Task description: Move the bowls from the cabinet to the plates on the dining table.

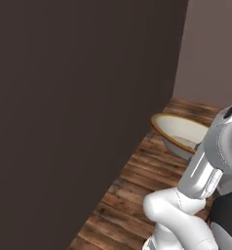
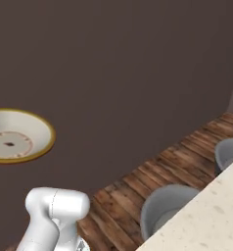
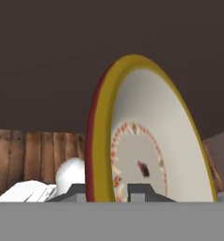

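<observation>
Beige, brown-rimmed bowl point(image 3: 147, 136) is pinched by its rim in the gripper point(image 3: 113, 190), lifted at mid-left of the right base view; I judge its plate and the marbled bowl remain.

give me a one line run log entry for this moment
gripper: shut on beige bowl rim | bowl: lifted, tilted | dining table: at right

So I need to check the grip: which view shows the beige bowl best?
The hand view: the beige bowl looms close, its rim pinched between the fingertips of the gripper. The right base view shows its inside from afar; the left base view shows it partly behind the arm.
</observation>
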Available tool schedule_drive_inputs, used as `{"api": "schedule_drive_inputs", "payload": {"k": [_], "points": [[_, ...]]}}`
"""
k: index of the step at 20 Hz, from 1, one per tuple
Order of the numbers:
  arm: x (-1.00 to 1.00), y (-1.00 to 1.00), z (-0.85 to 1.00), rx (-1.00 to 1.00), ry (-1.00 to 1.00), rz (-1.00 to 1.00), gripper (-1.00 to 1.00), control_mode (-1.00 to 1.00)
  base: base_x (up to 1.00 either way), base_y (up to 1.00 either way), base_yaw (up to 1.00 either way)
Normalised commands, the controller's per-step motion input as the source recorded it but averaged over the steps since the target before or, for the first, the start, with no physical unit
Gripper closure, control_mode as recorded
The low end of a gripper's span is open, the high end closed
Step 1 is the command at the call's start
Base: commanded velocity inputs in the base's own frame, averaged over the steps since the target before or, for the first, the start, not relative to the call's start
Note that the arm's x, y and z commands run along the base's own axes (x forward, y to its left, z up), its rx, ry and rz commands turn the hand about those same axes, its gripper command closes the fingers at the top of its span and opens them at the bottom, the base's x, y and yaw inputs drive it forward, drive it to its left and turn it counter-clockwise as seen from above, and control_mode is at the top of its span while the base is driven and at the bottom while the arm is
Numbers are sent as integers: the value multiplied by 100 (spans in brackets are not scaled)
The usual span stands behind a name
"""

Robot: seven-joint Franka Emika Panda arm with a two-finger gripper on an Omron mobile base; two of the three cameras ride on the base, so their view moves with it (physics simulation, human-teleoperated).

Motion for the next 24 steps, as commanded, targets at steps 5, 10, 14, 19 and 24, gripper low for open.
{"api": "schedule_drive_inputs", "payload": {"k": [5,10,14,19,24], "points": [[0,0,0,0,0,0,100,100,1,38,-42],[0,0,0,0,0,0,100,100,7,48,-42],[0,0,0,0,0,0,100,100,3,59,-40],[0,0,0,0,0,0,100,100,0,97,-37],[0,0,0,0,0,0,100,100,0,90,-36]]}}
